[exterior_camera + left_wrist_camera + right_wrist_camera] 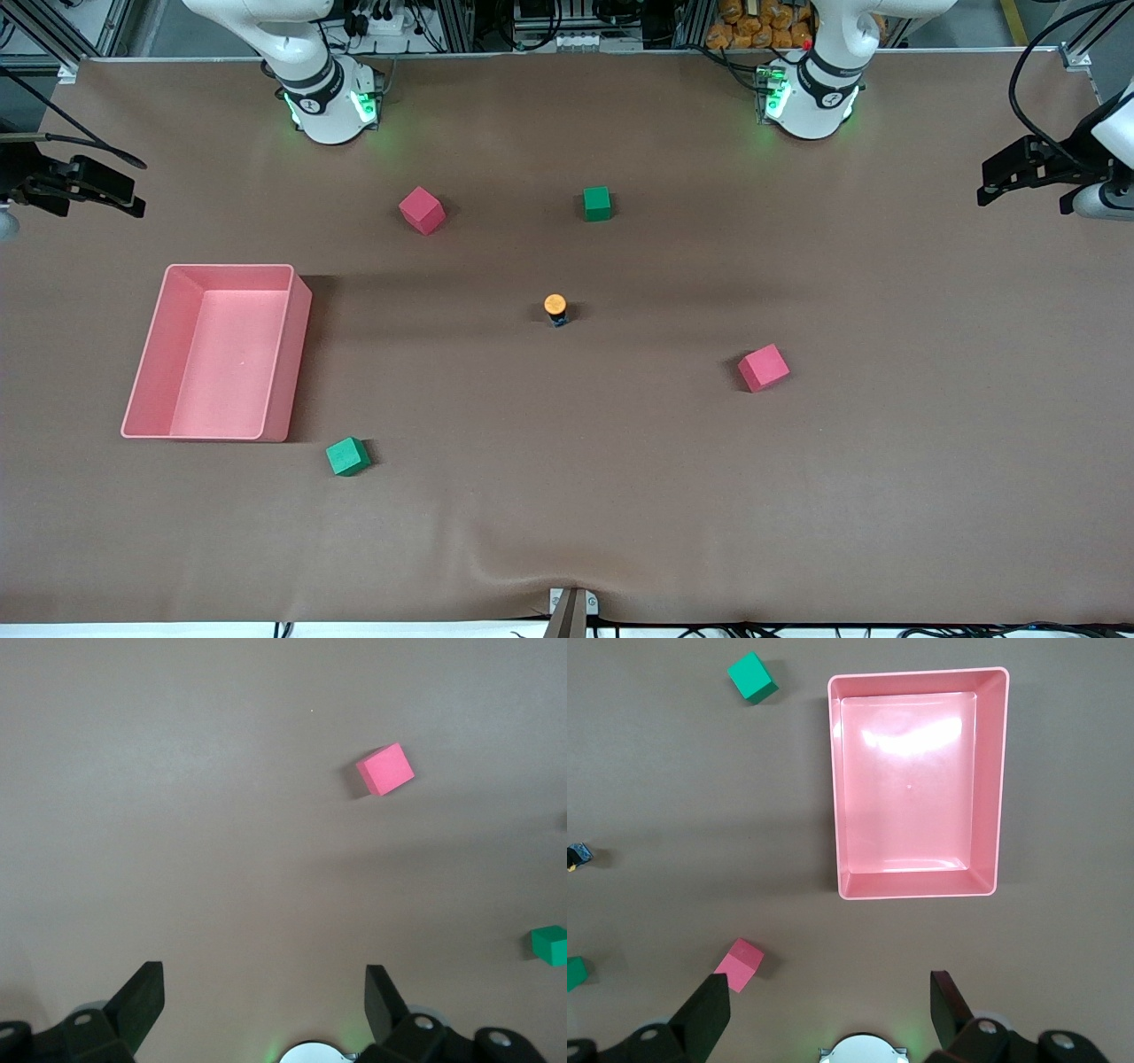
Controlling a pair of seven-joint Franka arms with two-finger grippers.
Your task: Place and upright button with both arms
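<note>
The button stands upright in the middle of the table, orange cap on top of its dark body. It also shows at the edge of the right wrist view. My left gripper is open and empty, high over the table above its own base. My right gripper is open and empty, high above its base. Neither gripper is near the button, and both show in the front view. Both arms wait.
A pink bin lies toward the right arm's end. Red cubes and green cubes lie scattered around the button. My black grippers overhang both table ends.
</note>
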